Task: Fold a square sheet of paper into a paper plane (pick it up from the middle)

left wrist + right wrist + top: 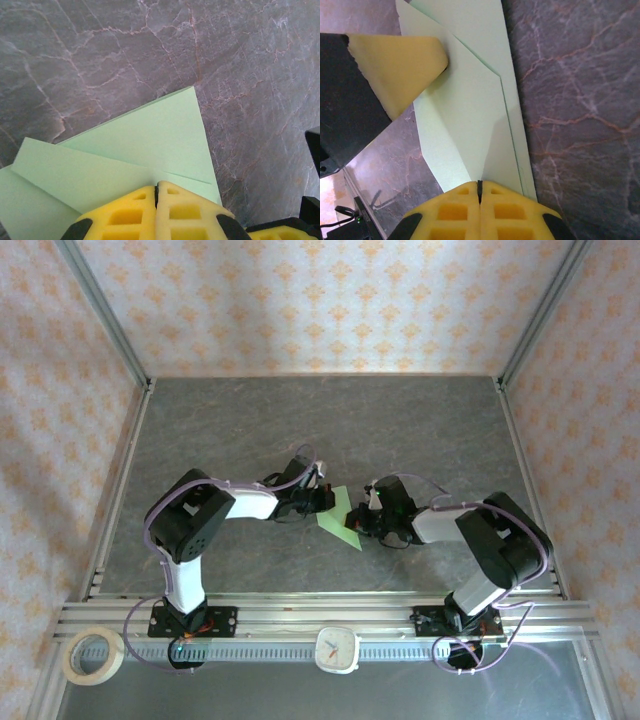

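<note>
Grey marbled surface [300, 420] inside patterned walls, and from the top both arms meet at its middle. Paper [338, 512], pale green and partly folded, lies between them, its long axis running far to near with a slight tilt. Left claw [322, 502] sits at its left side and right claw [364, 522] at its right, each about as close as the other.

Over to the left wrist: yellow fingers [130, 212] pressed together, paper clamped between them, tips down on the paper [150, 140]. A folded flap fans out ahead, its corner pointing away from the claw.

Right wrist now: fingers [455, 215] closed tight, tips on the paper's end, and a crease runs straight out from their seam. Left claw's pad [400, 65] touches the paper's left edge further along. Next fold, I'd judge, turns on that lengthwise line between the two claws.
</note>
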You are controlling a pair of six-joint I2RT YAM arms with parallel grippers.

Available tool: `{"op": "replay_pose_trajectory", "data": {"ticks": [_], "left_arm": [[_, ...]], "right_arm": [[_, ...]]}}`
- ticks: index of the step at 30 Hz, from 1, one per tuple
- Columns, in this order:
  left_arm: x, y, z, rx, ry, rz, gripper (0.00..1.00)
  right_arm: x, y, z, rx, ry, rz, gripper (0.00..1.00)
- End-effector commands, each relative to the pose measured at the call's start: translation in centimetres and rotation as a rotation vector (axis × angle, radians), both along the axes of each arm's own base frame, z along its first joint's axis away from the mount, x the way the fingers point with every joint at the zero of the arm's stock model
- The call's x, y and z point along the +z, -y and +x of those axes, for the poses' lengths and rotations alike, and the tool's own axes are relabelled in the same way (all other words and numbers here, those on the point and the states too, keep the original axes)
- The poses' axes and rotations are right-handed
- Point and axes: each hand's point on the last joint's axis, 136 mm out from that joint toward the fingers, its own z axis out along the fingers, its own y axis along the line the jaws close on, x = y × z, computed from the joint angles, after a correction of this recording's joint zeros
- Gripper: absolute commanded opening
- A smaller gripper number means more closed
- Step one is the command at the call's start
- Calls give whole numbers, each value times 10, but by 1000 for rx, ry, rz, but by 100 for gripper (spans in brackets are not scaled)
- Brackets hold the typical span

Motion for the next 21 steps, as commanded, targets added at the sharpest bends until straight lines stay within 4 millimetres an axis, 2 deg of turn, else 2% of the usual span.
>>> {"op": "replay_pose_trajectory", "data": {"ticks": [1, 2, 5, 9, 12, 15, 18, 21], "left_arm": [[-33, -20, -7, 6, -39, 122, 0], [-43, -23, -11, 2, -55, 136, 0], [-49, -26, -17, 0, -67, 137, 0], [-52, -28, -20, -5, -70, 141, 0], [-51, -26, -19, -9, -69, 140, 0], [-50, -25, -17, -10, -64, 137, 0], [-50, -25, -16, -15, -62, 148, 0], [-53, -27, -17, -18, -66, 159, 0]], "right_arm": [[-4, 10, -11, -25, -86, -49, 0], [5, 7, -5, -33, -68, -30, 0], [33, -7, 7, -39, -19, 47, 0], [45, -21, 14, -26, -21, 81, 0], [29, -26, 18, -19, -53, 36, 0], [1, -19, 17, -32, -102, -52, 0], [-17, -8, 4, -30, -139, -97, 0], [-24, 3, -12, -30, -157, -110, 0]]}}
